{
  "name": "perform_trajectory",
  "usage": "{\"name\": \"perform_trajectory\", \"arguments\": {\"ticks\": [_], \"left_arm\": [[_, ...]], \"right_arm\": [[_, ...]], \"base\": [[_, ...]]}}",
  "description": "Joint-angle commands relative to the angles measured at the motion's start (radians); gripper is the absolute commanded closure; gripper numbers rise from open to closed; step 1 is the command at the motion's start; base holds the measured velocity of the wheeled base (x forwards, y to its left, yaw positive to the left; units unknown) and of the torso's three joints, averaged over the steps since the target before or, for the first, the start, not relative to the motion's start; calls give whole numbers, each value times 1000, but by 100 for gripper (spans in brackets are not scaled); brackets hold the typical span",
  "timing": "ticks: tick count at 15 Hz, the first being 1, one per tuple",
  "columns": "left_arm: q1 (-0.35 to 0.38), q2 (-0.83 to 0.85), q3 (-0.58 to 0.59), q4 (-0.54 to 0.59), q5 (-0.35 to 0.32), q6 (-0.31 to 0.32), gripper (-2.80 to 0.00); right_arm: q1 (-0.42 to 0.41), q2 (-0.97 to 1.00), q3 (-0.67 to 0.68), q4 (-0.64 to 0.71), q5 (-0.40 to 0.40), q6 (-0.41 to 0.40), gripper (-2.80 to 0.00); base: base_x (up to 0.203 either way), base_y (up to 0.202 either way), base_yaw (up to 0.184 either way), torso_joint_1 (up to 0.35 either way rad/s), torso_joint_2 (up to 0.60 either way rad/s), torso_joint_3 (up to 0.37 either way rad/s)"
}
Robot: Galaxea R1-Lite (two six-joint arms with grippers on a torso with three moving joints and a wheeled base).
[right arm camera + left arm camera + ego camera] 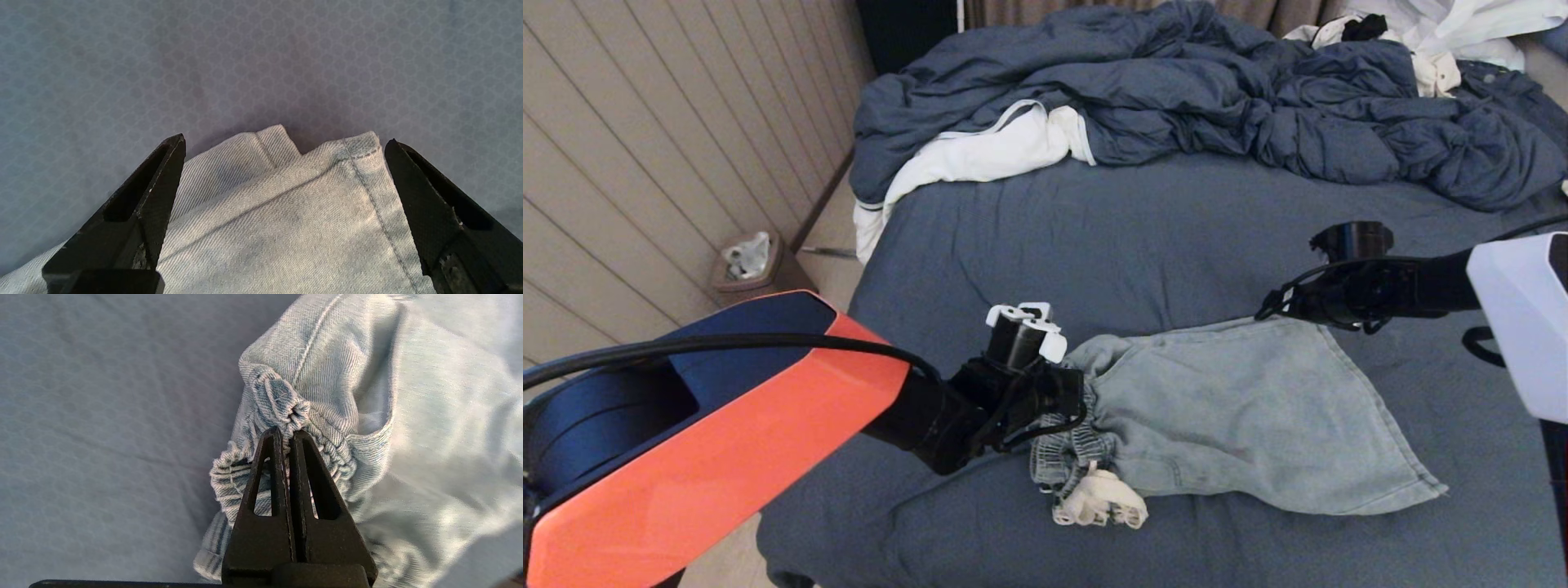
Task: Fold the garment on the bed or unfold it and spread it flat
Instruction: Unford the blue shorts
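Your left gripper (286, 433) sat at the near-left of the work area, arm reaching in low from the left, fingers (269, 473) pinched together on the garment (1241, 408). Your right gripper (284, 141) hovered at the far-right hem corner, fingers (151, 192) spread wide, wrist angled downward.

You have the bed (1160, 237) carrying 3 things: the garment (1241, 416) near its front, a white garment (980, 155) and a rumpled duvet (1217, 98) at the back.

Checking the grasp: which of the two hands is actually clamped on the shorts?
The left hand, pinching the gathered waistband; the right hand is open over the shorts' corner.
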Motion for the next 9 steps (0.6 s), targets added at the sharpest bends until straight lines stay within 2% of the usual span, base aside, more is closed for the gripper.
{"name": "perform_trajectory", "arguments": {"ticks": [1,4,7,9], "left_arm": [[-11,-28,12,-3,1,-3,0],[-23,-63,37,-4,1,-4,0],[-74,-148,127,-14,0,-8,0],[-106,-178,207,-65,3,-6,0]], "right_arm": [[0,8,-7,0,-5,0,-280],[0,10,-17,0,-7,3,-280],[2,33,-30,1,-30,2,-280],[5,63,-47,0,-63,-1,-280]], "base": [[0,0,0,0,0,0],[0,0,0,0,0,0],[0,0,0,0,0,0],[0,0,0,0,0,0]]}}
